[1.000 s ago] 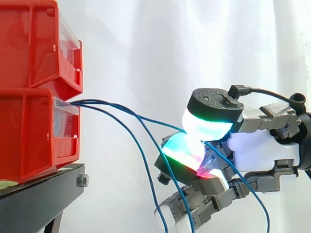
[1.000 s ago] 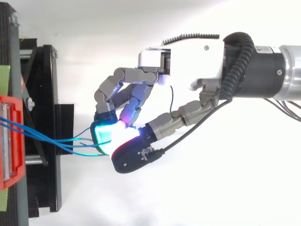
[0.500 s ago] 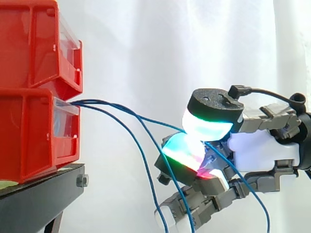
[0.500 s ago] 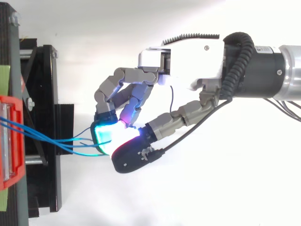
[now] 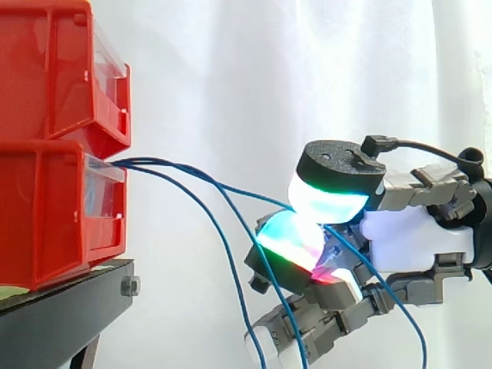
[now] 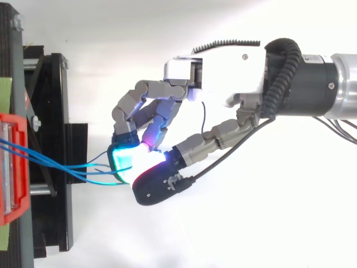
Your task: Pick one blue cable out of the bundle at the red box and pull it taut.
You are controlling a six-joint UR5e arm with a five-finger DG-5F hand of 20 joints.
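Several thin blue cables (image 5: 196, 181) come out of the lower red box (image 5: 58, 207) and sag down to the right. One of them runs nearly straight to the hand (image 5: 415, 238) and passes between the glowing thumb pad (image 5: 327, 201) and a green-lit fingertip (image 5: 288, 238), which pinch it. Behind the pinch the cable loops down past the palm. From above, the hand (image 6: 223, 84) reaches in from the right with its fingers curled, and the cables (image 6: 56, 164) lead from the red box (image 6: 11, 167) to the glowing fingertips (image 6: 125, 159).
A second red box (image 5: 61, 73) is stacked on the lower one, both on a black stand (image 5: 61, 315). The stand's black frame (image 6: 53, 151) lies left of the hand. A white curtain hangs behind.
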